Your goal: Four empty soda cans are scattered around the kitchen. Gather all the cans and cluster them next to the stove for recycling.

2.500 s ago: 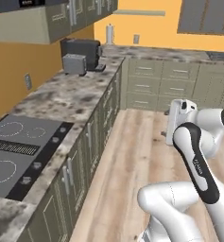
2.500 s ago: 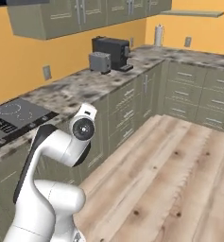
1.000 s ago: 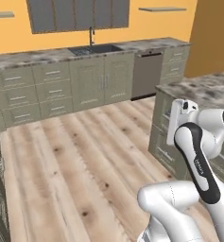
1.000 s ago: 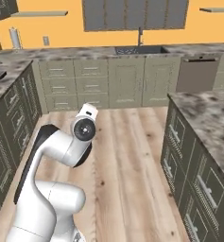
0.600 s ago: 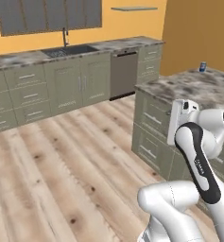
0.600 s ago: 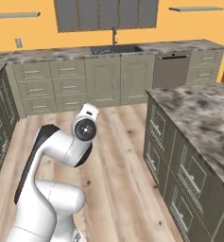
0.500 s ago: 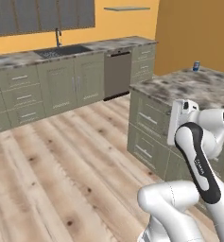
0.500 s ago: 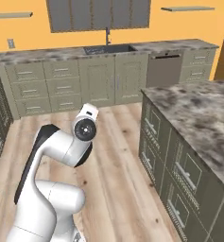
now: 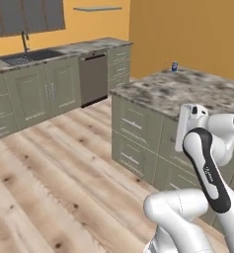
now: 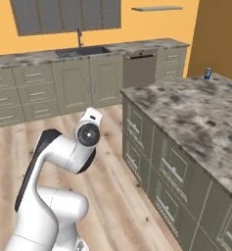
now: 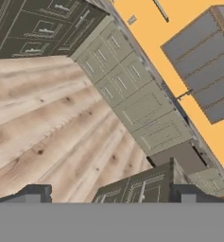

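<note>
A blue soda can with a white band stands upright at the far end of the island counter, near the orange wall. In the right base view the same soda can is at the island's far right corner. My arm is folded close to the base, well short of the can. In the hand view my gripper is open, nothing lies between its fingertips, and it looks over floor and cabinet fronts. The stove is out of view.
A counter with a sink runs along the back wall, with a dark dishwasher at its right end. The island's drawer fronts stand just to my right. Open wood floor spreads ahead and left.
The base has kept turning, so the whole scene has slid left. The island and the blue can now sit nearer and more central. The arm's pose and the open gripper are unchanged.
</note>
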### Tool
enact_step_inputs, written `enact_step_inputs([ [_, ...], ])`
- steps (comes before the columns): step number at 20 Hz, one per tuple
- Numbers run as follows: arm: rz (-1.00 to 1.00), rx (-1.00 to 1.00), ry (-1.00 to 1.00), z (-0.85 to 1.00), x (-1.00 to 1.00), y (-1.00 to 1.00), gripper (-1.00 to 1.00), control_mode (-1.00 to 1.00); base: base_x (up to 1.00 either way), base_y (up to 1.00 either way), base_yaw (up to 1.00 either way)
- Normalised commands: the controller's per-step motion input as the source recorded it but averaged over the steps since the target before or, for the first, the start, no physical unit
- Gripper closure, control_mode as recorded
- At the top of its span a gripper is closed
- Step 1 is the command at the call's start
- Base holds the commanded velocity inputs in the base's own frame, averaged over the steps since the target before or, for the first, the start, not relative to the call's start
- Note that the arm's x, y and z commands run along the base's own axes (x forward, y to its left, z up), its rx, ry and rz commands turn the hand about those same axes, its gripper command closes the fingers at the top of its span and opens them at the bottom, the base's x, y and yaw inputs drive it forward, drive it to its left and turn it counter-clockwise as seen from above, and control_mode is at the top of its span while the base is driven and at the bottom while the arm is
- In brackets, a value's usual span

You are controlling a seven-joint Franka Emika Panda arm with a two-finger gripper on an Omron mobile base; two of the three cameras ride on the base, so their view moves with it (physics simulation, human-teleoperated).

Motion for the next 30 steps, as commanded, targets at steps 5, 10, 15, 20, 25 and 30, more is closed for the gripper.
enact_step_inputs([
  [5, 0.00, 0.00, 0.00, 0.00, 0.00, 0.00, -1.00, 1.00, 0.35, 0.02, -0.19],
  [10, 0.00, 0.00, 0.00, 0.00, 0.00, 0.00, -1.00, 1.00, 0.77, 0.30, 0.07],
  [15, 0.00, 0.00, 0.00, 0.00, 0.00, 0.00, -1.00, 1.00, 0.90, 0.42, 0.14],
  [20, 0.00, 0.00, 0.00, 0.00, 0.00, 0.00, -1.00, 1.00, 0.98, 0.55, 0.02],
  [25, 0.00, 0.00, 0.00, 0.00, 0.00, 0.00, -1.00, 1.00, 0.98, 0.50, -0.02],
  [30, 0.00, 0.00, 0.00, 0.00, 0.00, 0.00, -1.00, 1.00, 0.97, 0.45, -0.05],
])
